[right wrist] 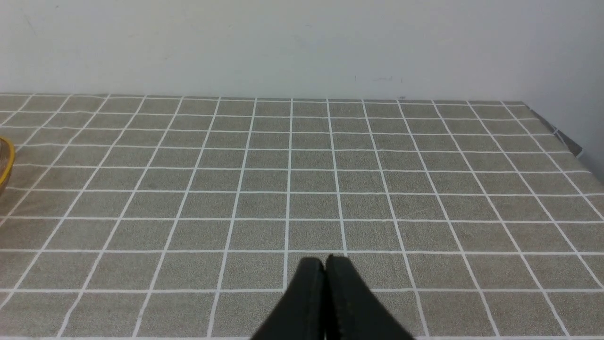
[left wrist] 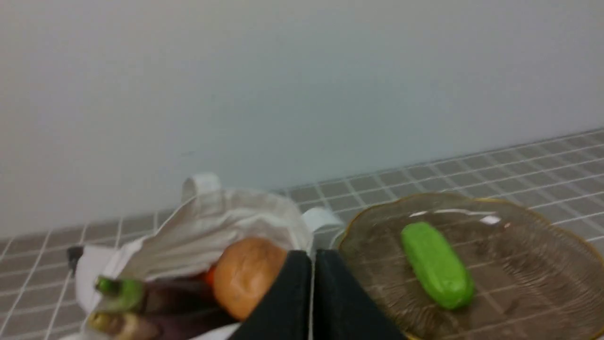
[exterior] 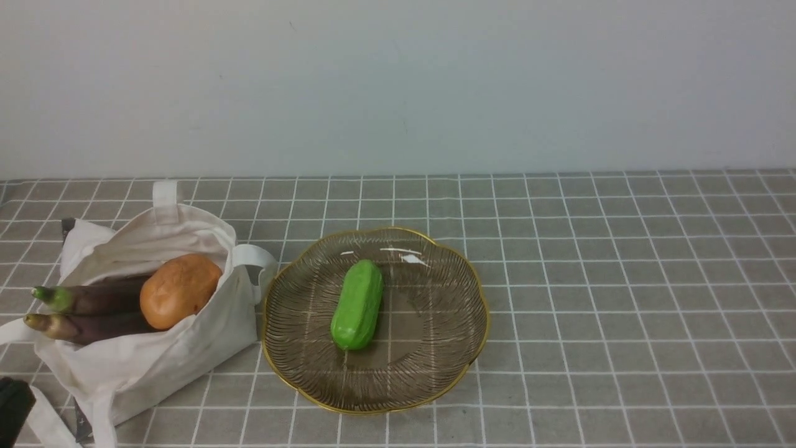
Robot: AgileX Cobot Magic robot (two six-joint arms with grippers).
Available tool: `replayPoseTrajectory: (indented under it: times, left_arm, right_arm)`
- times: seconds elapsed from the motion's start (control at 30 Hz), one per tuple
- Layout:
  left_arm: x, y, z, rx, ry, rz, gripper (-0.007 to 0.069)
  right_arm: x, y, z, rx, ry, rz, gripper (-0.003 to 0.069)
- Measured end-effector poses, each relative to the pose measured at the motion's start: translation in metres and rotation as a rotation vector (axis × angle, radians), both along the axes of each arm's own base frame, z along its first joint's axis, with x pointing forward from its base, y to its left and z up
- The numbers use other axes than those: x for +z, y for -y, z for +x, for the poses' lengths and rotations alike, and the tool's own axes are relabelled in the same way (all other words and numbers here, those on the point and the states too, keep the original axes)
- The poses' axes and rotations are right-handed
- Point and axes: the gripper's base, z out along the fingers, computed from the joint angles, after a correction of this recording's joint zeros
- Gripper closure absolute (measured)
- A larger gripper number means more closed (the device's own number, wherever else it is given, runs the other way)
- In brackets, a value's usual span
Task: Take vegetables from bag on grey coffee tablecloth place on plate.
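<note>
Two hands, and both have their fingers pressed flat together with nothing pinched between them. The left hand [left wrist: 312, 252] is moving well above the table on the near side of the bag [exterior: 155, 361]. From its own wrist view the black tips line up between the potato [exterior: 179, 290] and the plate [exterior: 429, 354], and I can't tell if they brush the potato. The front view only catches a dark corner of that hand at the lower left. The right hand [right wrist: 325, 259] hangs over bare tablecloth [exterior: 622, 280], well off to the right of the plate, with just a sliver of gold rim showing at the edge of its wrist view. Moving out from there, the off-white bag is slumped open on the left side of the table, one white handle [exterior: 165, 194] sticking up at the back and another [exterior: 254, 258] looping out right by the plate's rim. Inside, the potato rests on top of the two eggplants. The green-stemmed eggplant [exterior: 93, 298] and the yellow-stemmed eggplant [exterior: 81, 328] lie side by side with their stem ends poking out of the bag toward the left. The bag's cloth comes right up to the plate's left rim, too close to call whether it touches. The green gourd [exterior: 357, 305] is already on the plate, lying a bit left of centre, its long axis running near to far with a slight lean. Behind it all is a plain pale wall [exterior: 398, 81].
</note>
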Motion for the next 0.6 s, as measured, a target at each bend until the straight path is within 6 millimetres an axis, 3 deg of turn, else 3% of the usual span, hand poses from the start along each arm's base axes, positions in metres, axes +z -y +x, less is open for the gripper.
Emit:
replayPoseTrajectory:
  times: [0.07, 0.13, 0.23, 0.6]
  left_arm:
    - [-0.012, -0.002, 0.003, 0.041, -0.032, 0.004, 0.0629]
    - [-0.039, -0.005, 0.008, 0.112, -0.098, 0.010, 0.0629]
    - [-0.053, -0.006, 0.009, 0.132, -0.147, 0.022, 0.0629]
    - [-0.059, -0.007, 0.008, 0.136, -0.198, 0.078, 0.0629]
  right_arm:
    - [0.000, 0.000, 0.000, 0.000, 0.000, 0.000, 0.0672]
    - [0.000, 0.000, 0.000, 0.000, 0.000, 0.000, 0.0672]
    - [0.000, 0.000, 0.000, 0.000, 0.000, 0.000, 0.0672]
    - [0.000, 0.000, 0.000, 0.000, 0.000, 0.000, 0.0672]
